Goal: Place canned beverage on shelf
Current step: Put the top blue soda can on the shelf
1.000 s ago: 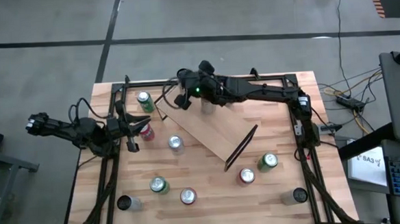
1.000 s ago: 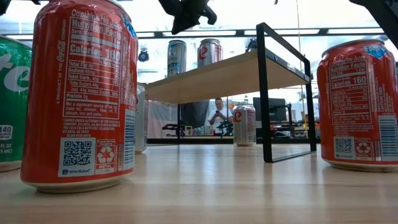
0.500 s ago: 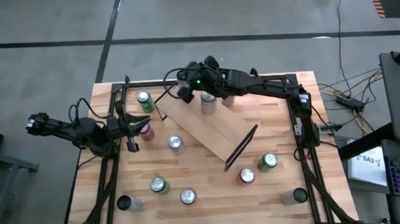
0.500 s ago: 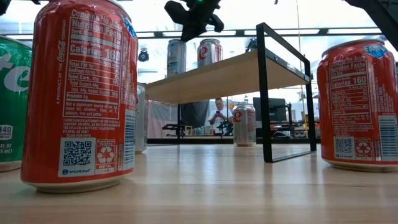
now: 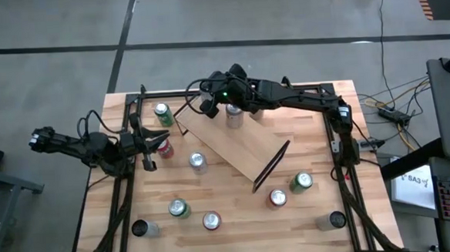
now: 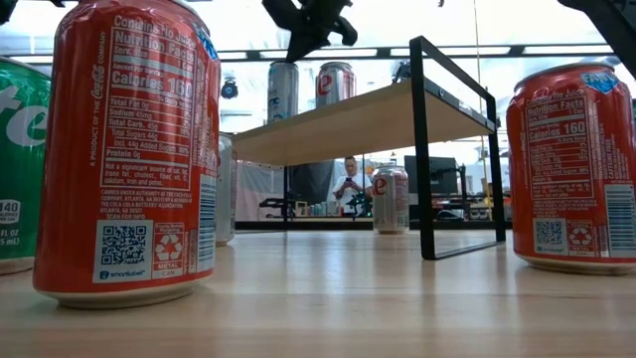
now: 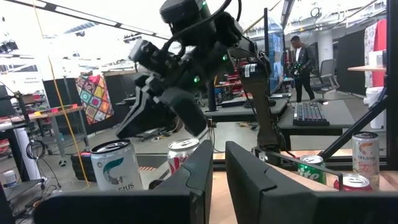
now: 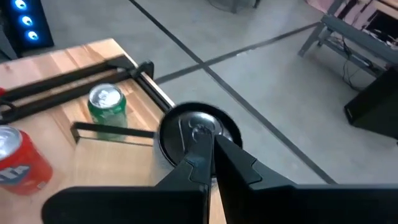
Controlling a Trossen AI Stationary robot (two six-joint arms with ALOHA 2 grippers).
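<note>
Hovering above the far end of the shelf (image 5: 237, 144), right gripper (image 5: 208, 105) with fingers pressed together, gripping nothing, just over the silver can (image 5: 234, 115) standing on the board toward 12 o'clock. Seen beside that can on the board in the low view, a second can (image 6: 335, 84) with red lettering. Held up at 9 o'clock well above the table (image 5: 320, 179), left gripper (image 5: 151, 151), fingers drawn nearly together with only a thin slit between them and nothing pinched, higher than a nearby red can (image 5: 165, 148). Standing off the shelf: a green can (image 5: 162, 113) at 11 o'clock, a silver-topped can (image 5: 197, 161) near the centre, a green can (image 5: 179, 209) and a red can (image 5: 211, 220) toward 6 o'clock, a red can (image 5: 277, 197) and a green can (image 5: 301, 182) toward 4 o'clock.
</note>
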